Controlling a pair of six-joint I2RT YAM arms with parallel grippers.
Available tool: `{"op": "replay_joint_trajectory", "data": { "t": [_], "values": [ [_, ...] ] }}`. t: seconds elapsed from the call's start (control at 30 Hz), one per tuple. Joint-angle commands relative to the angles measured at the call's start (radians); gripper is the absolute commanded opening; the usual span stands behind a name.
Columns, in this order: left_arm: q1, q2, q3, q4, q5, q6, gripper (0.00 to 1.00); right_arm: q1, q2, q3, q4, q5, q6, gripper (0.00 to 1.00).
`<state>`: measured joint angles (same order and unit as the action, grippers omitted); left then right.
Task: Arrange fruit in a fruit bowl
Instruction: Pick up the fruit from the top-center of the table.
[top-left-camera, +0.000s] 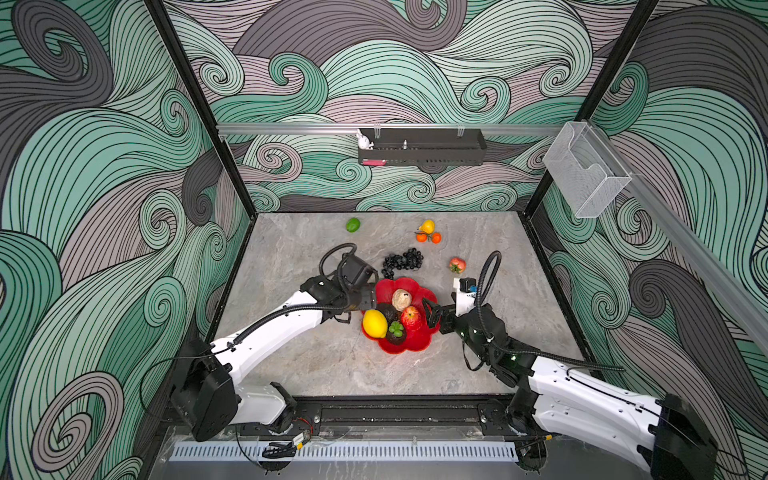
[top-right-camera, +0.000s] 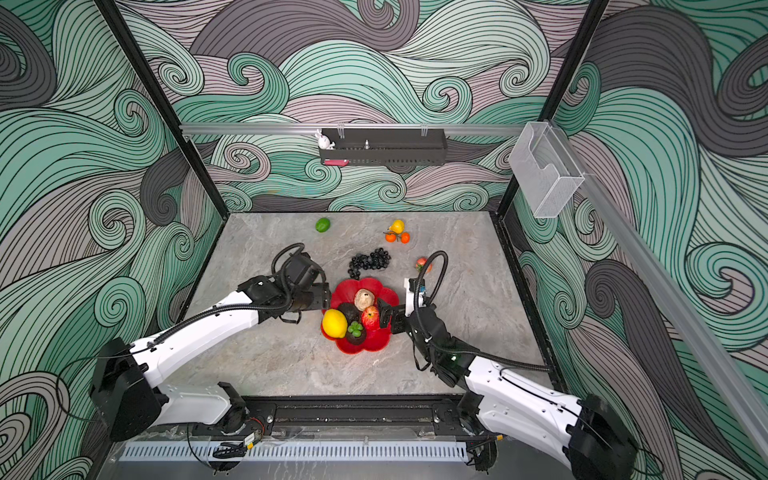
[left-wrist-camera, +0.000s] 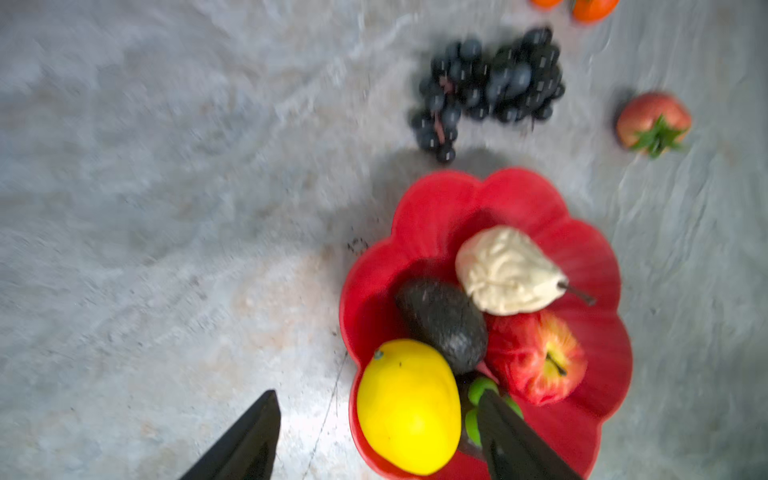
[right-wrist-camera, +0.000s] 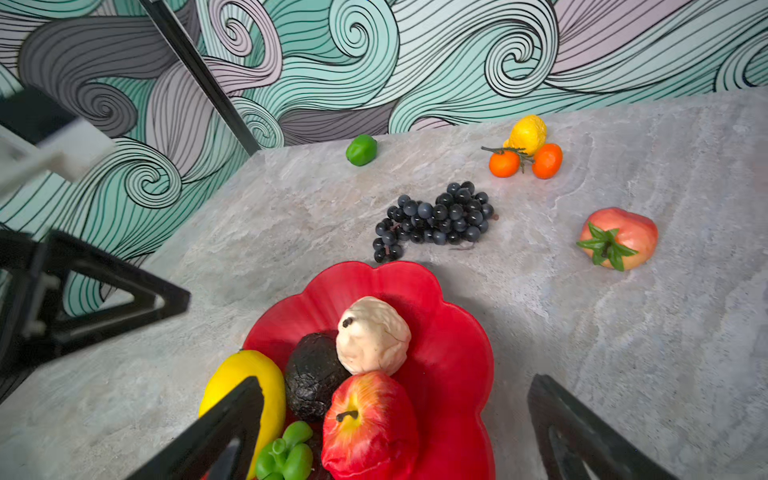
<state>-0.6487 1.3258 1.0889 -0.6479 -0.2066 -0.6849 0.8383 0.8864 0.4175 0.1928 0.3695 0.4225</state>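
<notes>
Glossy red, scalloped fruit bowl (top-left-camera: 417, 345) held five fruits

Lemon (top-left-camera: 375, 323), avocado (top-left-camera: 387, 311), pear (top-left-camera: 401, 300), apple (top-left-camera: 410, 318), mangosteen (top-left-camera: 396, 332) lay inside — grape bunch (top-left-camera: 403, 262) just outside; left gripper (left-wrist-camera: 378, 399) and right gripper (right-wrist-camera: 395, 380) hung at its rim, jaws spread.

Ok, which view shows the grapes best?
The right wrist view: the grapes lie whole, sharp and large on the table, close by the bowl. The left wrist view has the whole bunch too, but blurred. In both top views the bunch is whole but small, single grapes hard to tell.
</notes>
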Motion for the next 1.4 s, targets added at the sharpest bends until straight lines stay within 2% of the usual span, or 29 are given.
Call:
{"op": "replay_joint_trajectory", "data": {
  "t": [0.0, 0.13, 0.37, 0.5, 0.6, 0.8, 0.97, 1.13, 1.23, 1.37],
  "values": [
    [0.093, 0.018, 0.091, 0.005, -0.031, 0.077, 0.78, -0.033, -0.046, 0.077, -0.153, -0.003, 0.015, 1.0],
    [0.189, 0.123, 0.174, 0.027, 0.011, 0.096, 0.78, -0.05, -0.121, 0.061, -0.197, -0.033, -0.008, 1.0],
    [0.319, 0.373, 0.321, 0.142, 0.082, 0.124, 0.83, -0.055, -0.229, -0.049, -0.13, -0.033, -0.028, 1.0],
    [0.42, 0.52, 0.362, 0.357, 0.242, 0.172, 0.83, -0.056, -0.256, -0.075, -0.098, -0.056, -0.018, 1.0],
    [0.467, 0.66, 0.484, 0.391, 0.343, 0.21, 0.83, -0.054, -0.276, -0.091, -0.076, -0.073, -0.016, 1.0],
    [0.504, 0.958, 0.832, 0.297, 0.45, 0.303, 0.87, -0.059, -0.293, -0.107, -0.068, -0.085, -0.004, 1.0],
    [0.512, 1.138, 1.097, 0.233, 0.474, 0.366, 0.93, -0.06, -0.312, -0.143, -0.06, -0.074, 0.01, 1.0],
    [0.52, 1.311, 1.36, 0.136, 0.463, 0.371, 0.95, -0.061, -0.279, -0.148, -0.034, -0.079, 0.01, 1.0],
    [0.52, 1.386, 1.458, 0.111, 0.49, 0.348, 0.95, -0.061, -0.24, -0.145, -0.017, -0.089, 0.015, 1.0],
    [0.517, 1.431, 1.483, 0.126, 0.542, 0.32, 0.91, -0.063, -0.199, -0.135, -0.009, -0.097, 0.02, 1.0]
  ]
}}
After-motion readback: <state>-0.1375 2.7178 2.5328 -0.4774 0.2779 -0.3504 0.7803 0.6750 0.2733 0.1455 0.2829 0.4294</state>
